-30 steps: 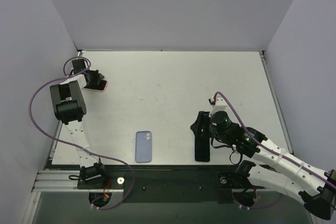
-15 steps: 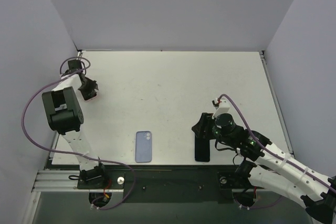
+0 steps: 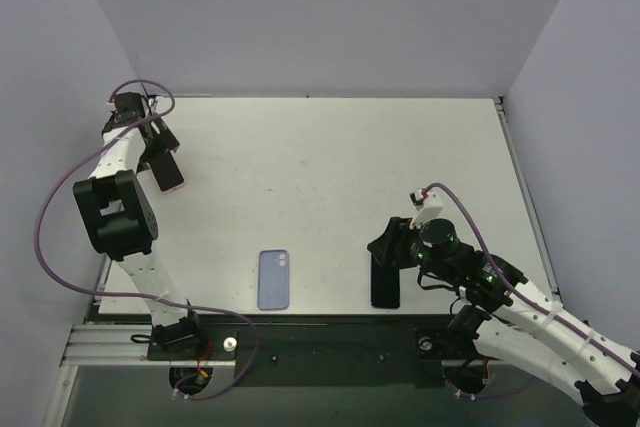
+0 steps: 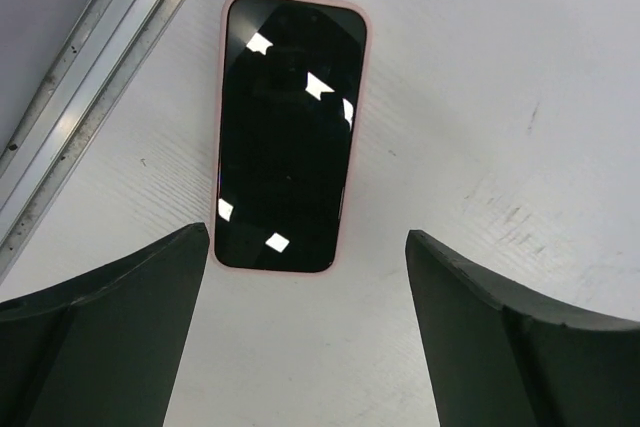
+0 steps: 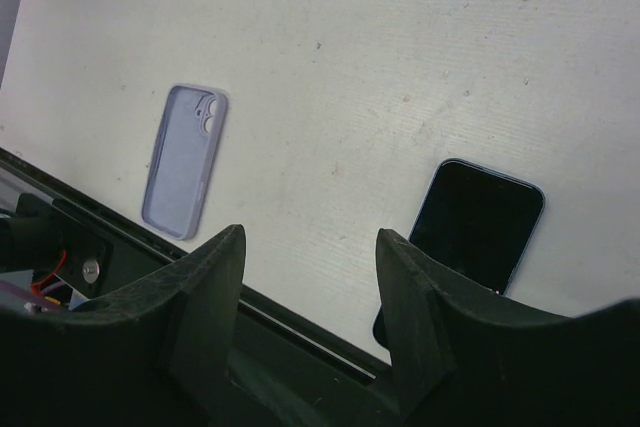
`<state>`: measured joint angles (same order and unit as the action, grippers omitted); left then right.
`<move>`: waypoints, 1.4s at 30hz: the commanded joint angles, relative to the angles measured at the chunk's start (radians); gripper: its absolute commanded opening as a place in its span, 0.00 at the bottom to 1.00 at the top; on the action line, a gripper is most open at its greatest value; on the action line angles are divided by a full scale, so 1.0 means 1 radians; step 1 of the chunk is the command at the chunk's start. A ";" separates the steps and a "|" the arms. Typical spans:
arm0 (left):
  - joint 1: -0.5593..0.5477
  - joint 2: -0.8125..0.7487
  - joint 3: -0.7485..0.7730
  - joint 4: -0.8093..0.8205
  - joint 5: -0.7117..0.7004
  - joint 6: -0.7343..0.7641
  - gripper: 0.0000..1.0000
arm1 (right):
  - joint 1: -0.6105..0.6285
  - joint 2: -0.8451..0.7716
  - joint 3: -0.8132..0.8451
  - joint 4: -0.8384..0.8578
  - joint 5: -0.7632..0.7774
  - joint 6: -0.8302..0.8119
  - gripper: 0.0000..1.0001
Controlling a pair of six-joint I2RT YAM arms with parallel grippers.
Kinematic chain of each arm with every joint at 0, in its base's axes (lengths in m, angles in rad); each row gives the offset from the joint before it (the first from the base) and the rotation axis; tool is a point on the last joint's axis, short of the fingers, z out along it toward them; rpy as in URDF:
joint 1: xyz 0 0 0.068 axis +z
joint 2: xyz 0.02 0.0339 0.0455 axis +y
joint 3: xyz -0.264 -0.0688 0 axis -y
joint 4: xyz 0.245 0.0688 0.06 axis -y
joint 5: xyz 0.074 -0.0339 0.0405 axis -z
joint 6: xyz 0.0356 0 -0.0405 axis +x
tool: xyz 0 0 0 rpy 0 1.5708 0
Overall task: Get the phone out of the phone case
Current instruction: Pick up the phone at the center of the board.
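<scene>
A phone in a pink case [image 4: 290,132] lies screen up on the white table at the far left [image 3: 171,175]. My left gripper [image 4: 308,247] hovers over it, open, touching nothing. An empty lavender case [image 3: 273,279] lies inside up near the front edge [image 5: 185,160]. A bare dark phone with a blue rim [image 5: 478,222] lies to its right [image 3: 386,285]. My right gripper [image 5: 310,247] hangs open above the table, holding nothing; in the top view the right gripper [image 3: 388,246] is just behind the bare phone.
A metal rail [image 4: 90,77] runs along the table's left edge, close beside the pink-cased phone. The front rail [image 3: 330,332] holds both arm bases. Grey walls [image 3: 330,17] enclose the table on three sides. A purple cable [image 3: 55,207] loops off the left arm.
My left gripper has opened and let go of the pink-cased phone, which now lies flat. The left arm swung back toward the far left corner. The right arm drew slightly nearer.
</scene>
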<state>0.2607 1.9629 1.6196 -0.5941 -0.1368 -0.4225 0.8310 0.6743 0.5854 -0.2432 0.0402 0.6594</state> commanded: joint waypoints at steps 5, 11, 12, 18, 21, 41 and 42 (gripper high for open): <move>0.075 -0.001 -0.066 0.065 0.135 0.105 0.97 | -0.069 -0.044 0.010 -0.010 -0.089 -0.052 0.50; 0.057 0.011 -0.064 0.010 0.088 0.064 0.97 | -0.131 -0.045 0.013 -0.016 -0.149 -0.069 0.50; 0.048 0.010 -0.069 0.026 0.086 0.059 0.97 | -0.147 -0.045 0.011 -0.016 -0.161 -0.073 0.50; 0.014 0.033 -0.102 0.054 -0.012 -0.025 0.97 | -0.194 -0.041 0.014 -0.011 -0.198 -0.081 0.50; 0.025 0.056 -0.116 0.073 -0.023 -0.038 0.97 | -0.214 -0.051 0.008 -0.013 -0.215 -0.078 0.50; 0.045 0.206 -0.007 0.051 0.115 0.025 0.97 | -0.271 -0.078 -0.006 -0.028 -0.257 -0.075 0.50; 0.043 0.206 -0.009 0.060 0.121 0.025 0.97 | -0.271 -0.078 -0.006 -0.025 -0.258 -0.073 0.50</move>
<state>0.3058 2.1250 1.5906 -0.5762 -0.0696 -0.4225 0.5686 0.6056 0.5850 -0.2718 -0.2028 0.5964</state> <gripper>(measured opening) 0.972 0.503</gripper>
